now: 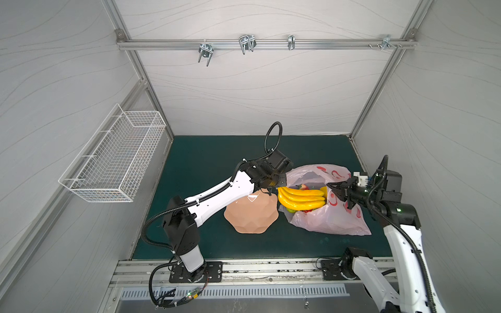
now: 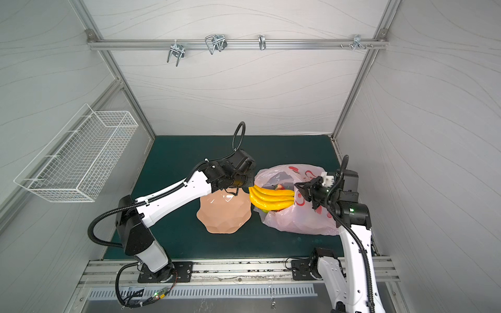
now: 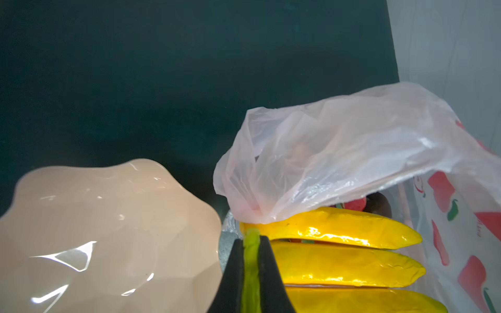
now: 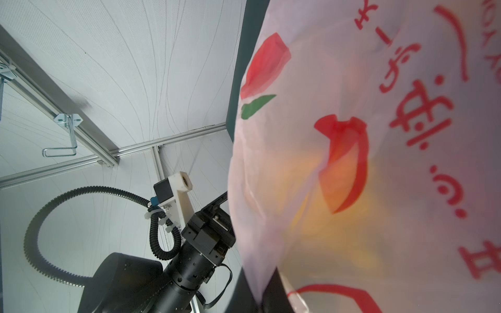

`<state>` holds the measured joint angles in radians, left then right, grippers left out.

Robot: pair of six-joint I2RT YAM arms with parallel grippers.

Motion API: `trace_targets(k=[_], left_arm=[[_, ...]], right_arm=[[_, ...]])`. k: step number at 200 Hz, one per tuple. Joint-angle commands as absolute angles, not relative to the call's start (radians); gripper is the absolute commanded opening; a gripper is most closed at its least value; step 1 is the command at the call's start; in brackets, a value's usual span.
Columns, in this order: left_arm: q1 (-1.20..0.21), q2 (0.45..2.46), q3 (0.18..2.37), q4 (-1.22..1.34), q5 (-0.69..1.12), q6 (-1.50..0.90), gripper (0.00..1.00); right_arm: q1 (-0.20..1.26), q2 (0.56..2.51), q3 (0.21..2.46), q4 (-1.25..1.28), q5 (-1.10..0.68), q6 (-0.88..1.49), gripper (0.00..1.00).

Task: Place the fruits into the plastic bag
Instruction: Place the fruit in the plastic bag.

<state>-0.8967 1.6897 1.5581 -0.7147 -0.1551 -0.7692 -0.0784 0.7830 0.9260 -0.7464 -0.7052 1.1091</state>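
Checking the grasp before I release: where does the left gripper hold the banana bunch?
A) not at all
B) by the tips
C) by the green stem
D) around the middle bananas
C: in the left wrist view the left gripper pinches the banana bunch by its green stem.

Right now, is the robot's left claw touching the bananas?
Touching. The left wrist view shows the left gripper shut on the green stem of the banana bunch, its jaws pressed against both sides of the stem.
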Motion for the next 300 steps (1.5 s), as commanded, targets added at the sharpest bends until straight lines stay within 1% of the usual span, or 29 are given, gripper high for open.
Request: trace_targets(k=[1, 50, 105, 187, 245, 278, 292, 300], left_arm=[[-0.93, 1.697, 1.592, -0.649, -0.122, -0.84, 0.0], [-0.969, 1.678, 1.532, -0.587, -0.063, -0.936, 0.0], [-1.006, 1.658, 1.424, -0.537, -0.021, -0.941, 0.0], [-1.028, 1.738, 1.552, -0.566, -0.108, -0.943, 0.0], [-1.058, 1.859, 1.709, -0.556, -0.055, -0.985, 0.0], [-1.067, 1.878, 1.699, -0.512, -0.017, -1.041, 0.0], [-1.068, 1.867, 1.658, -0.474, -0.003, -1.065, 0.0], [-1.068, 1.854, 1.619, -0.409, 0.015, -1.076, 0.0]], right_arm=[[-0.081, 0.774, 0.913, -0.724, -0.724, 1.125, 0.07], [-0.081, 0.769, 0.901, -0.712, -0.725, 1.137, 0.07], [-0.081, 0.777, 0.9, -0.698, -0.721, 1.144, 0.07], [-0.08, 0.773, 0.893, -0.698, -0.719, 1.151, 0.07], [-0.074, 0.766, 0.884, -0.686, -0.718, 1.17, 0.07], [-0.074, 0.751, 0.848, -0.647, -0.732, 1.204, 0.07], [-0.074, 0.747, 0.845, -0.649, -0.731, 1.202, 0.07], [-0.074, 0.746, 0.842, -0.643, -0.733, 1.205, 0.07]])
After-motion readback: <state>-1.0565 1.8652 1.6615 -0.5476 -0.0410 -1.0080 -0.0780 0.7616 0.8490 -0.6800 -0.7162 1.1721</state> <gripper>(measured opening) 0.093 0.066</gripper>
